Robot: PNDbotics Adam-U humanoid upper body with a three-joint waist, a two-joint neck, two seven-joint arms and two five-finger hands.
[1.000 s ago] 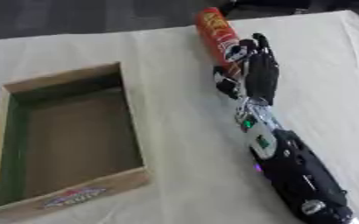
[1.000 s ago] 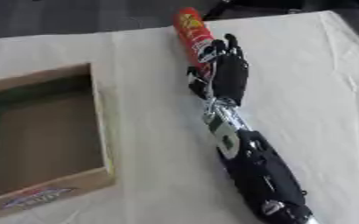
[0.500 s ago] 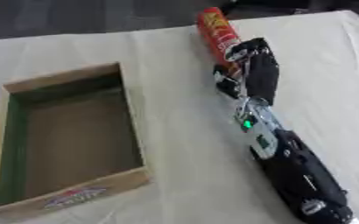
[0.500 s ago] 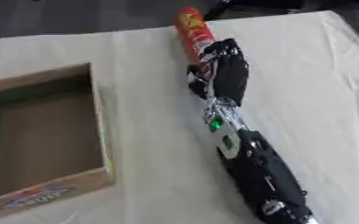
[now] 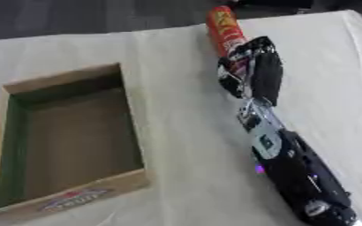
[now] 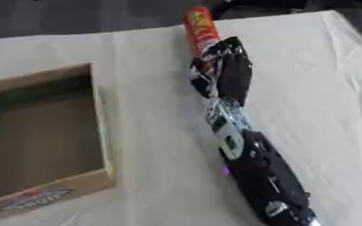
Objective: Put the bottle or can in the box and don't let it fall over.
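A tall red can point(image 5: 224, 28) with yellow lettering lies on its side on the white tablecloth near the table's far edge. My right hand point(image 5: 253, 69) reaches in from the lower right and its fingers are curled round the can's near part, hiding it. An open cardboard box point(image 5: 66, 137) with a green inner wall lies at the left, well apart from the can and hand. My left hand shows in neither view.
The white cloth point(image 5: 176, 176) covers the table, with bare room between box and arm. The table's far edge point(image 6: 137, 33) runs just behind the can, dark floor beyond. My right forearm point(image 5: 292, 167) crosses the lower right.
My right hand's fingers, straight beside the can a second ago, have curled in round its near part. The can's far end has swung to the right; the box stays where it was.
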